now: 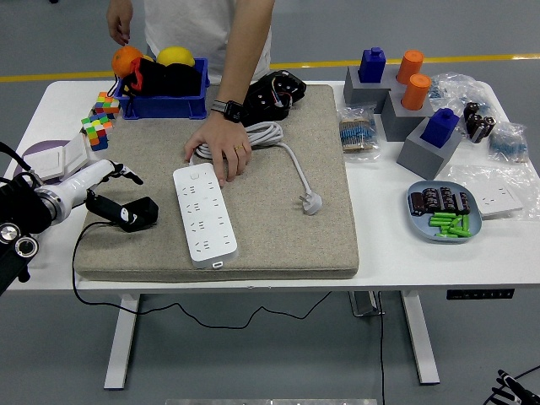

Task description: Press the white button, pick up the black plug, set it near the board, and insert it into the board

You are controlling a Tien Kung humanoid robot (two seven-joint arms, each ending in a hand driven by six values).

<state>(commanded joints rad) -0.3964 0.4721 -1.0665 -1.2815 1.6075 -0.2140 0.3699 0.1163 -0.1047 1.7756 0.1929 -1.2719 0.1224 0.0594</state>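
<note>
White worktop (253, 274) runs across in front of me, a grey felt mat (278, 228) covering its middle. Nearest, at the mat's left edge, lies the black plug (135, 213), its thin black cable (135, 297) trailing off the near side and drooping below the worktop. My left hand (94, 187) reaches in from the left just beside it, and my fingers (126, 175) stretch out above and behind the plug; a dark part of the hand seems to touch the plug's left end, but I cannot tell whether I have hold of it. To the plug's right, apart from it, the white power strip (203, 213) lies lengthwise on the mat. At the strip's far end a person's hand (221, 149) rests flat, covering part of a coiled white cord (268, 135) whose plug (310, 202) lies to the right. Beyond, a blue bin (164, 103) sits near the far edge.
</note>
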